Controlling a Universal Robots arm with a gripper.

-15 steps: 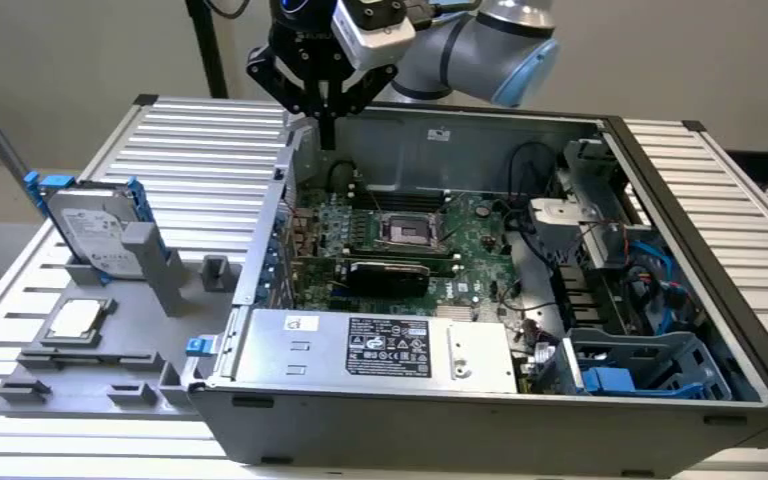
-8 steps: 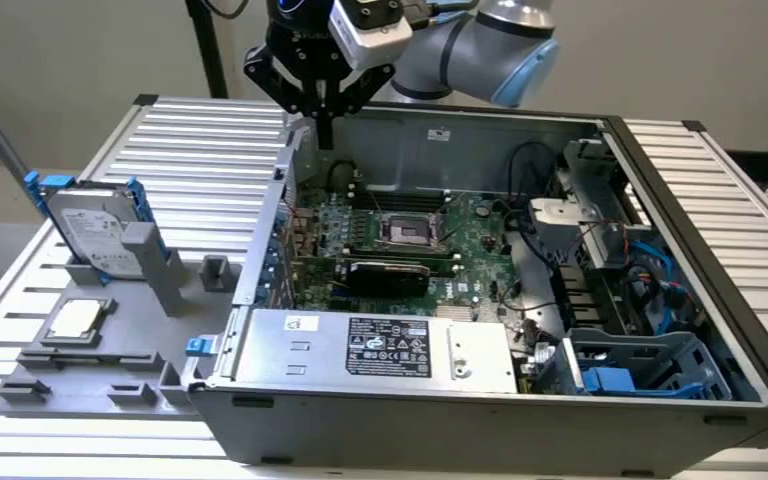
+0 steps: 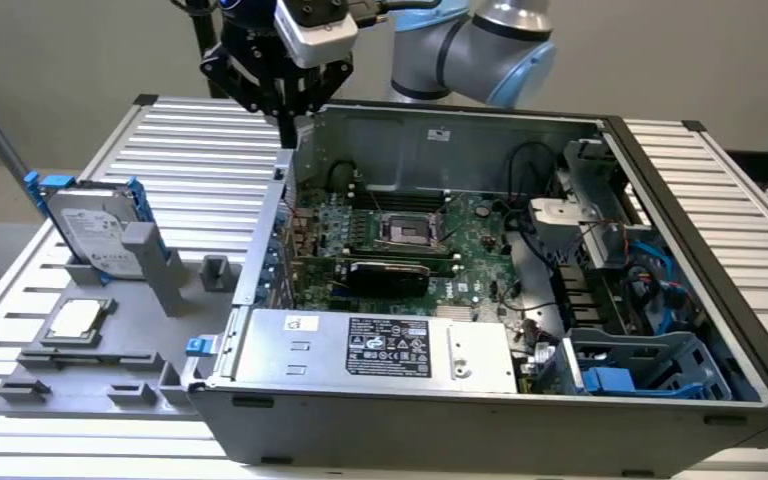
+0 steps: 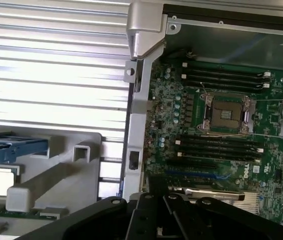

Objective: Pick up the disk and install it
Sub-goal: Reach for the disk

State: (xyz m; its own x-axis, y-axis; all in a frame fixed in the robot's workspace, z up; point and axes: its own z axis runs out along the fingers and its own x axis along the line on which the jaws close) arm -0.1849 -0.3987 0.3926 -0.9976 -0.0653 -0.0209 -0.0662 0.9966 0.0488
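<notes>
Claw pressed together, empty, over the computer case rim; disk stands well apart.

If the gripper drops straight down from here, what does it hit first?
Probably the top edge of the case wall near its far corner. Depth is unclear, so the gripper might just slip inside onto the motherboard.
</notes>
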